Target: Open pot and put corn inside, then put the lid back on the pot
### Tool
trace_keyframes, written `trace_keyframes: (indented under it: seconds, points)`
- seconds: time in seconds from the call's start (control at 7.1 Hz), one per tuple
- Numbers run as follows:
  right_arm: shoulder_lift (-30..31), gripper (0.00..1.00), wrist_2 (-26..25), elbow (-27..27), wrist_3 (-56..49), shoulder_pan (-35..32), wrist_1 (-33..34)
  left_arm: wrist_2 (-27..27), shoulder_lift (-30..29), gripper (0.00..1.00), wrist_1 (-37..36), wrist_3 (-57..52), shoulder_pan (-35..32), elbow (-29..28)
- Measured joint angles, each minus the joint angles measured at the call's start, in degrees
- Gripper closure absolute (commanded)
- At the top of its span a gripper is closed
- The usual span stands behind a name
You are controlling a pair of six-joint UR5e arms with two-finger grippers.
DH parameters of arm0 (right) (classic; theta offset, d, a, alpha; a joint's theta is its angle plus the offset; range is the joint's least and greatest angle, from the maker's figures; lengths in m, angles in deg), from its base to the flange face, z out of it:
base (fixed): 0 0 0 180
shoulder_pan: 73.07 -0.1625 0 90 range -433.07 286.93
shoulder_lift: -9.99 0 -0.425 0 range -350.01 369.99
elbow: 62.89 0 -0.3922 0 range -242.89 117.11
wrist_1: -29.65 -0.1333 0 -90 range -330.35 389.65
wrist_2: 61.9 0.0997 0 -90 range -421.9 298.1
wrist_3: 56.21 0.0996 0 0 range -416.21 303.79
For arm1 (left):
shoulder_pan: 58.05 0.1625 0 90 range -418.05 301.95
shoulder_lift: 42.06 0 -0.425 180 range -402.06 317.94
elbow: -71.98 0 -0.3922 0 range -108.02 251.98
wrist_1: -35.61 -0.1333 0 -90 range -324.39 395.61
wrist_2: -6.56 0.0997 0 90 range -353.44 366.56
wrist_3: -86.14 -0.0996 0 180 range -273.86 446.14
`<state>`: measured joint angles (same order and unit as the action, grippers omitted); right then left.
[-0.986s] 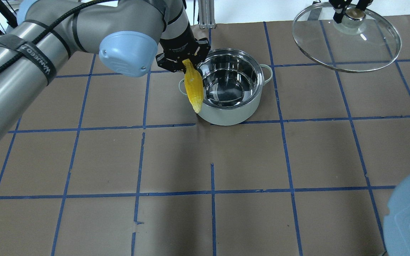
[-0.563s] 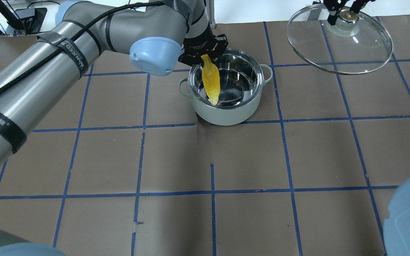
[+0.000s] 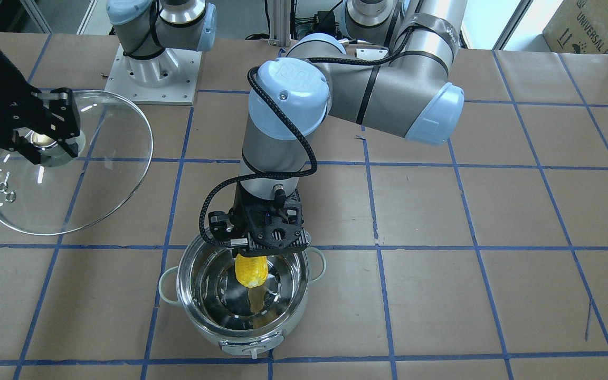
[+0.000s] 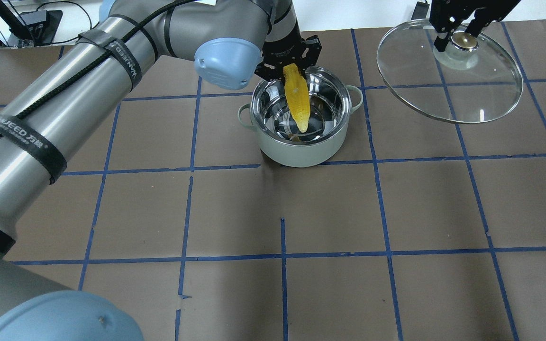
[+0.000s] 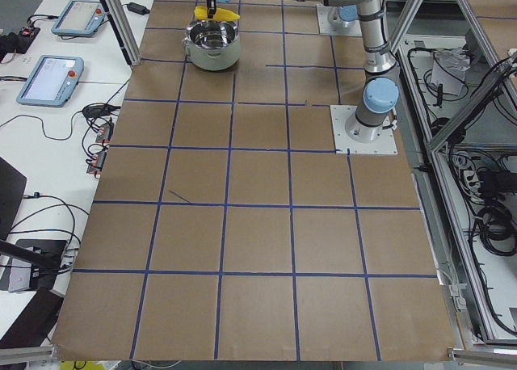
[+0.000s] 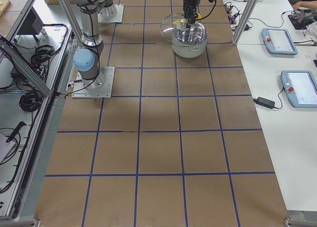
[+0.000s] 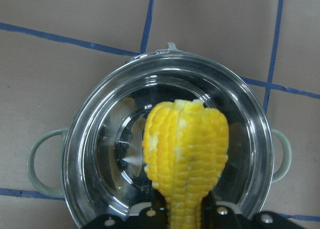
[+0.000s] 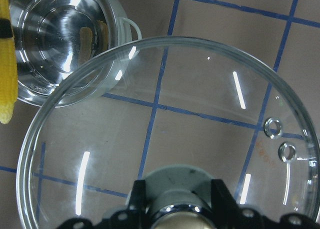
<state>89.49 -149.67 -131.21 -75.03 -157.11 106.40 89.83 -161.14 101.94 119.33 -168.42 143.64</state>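
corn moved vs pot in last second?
Yes. In the overhead view the corn went rightward, from over the pot's left rim to above its open middle; the pot stayed put.

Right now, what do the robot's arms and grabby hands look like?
The left arm and right arm are shiny silver tubes with pale-blue round caps. The left one has a black braided cable and black straps with white letters. The left gripper and right gripper are black with two fingers.
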Motion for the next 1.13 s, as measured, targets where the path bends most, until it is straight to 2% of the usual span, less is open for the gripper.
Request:
trace_keyframes:
  seconds: [0.28,0.56,0.85,1.13]
  points:
    - [4.59,0.66,-0.04,-6.68,-0.06,-0.05,4.84,0.03,0.18,0.0,0.31,-2.03,-0.13,0.49]
    - [7.48,0.66,-0.26,-10.44,-0.07,-0.18,6.59,0.19,1.94,0.0,0.68,-12.1,0.79,3.45]
    - [9.21,0.66,-0.37,-13.84,0.03,-0.69,8.68,0.16,6.68,0.0,0.75,-25.67,4.38,9.97]
    - [10.22,0.66,-0.24,-17.2,0.61,-1.29,11.42,-2.1,15.23,0.0,0.86,-35.79,11.58,20.17]
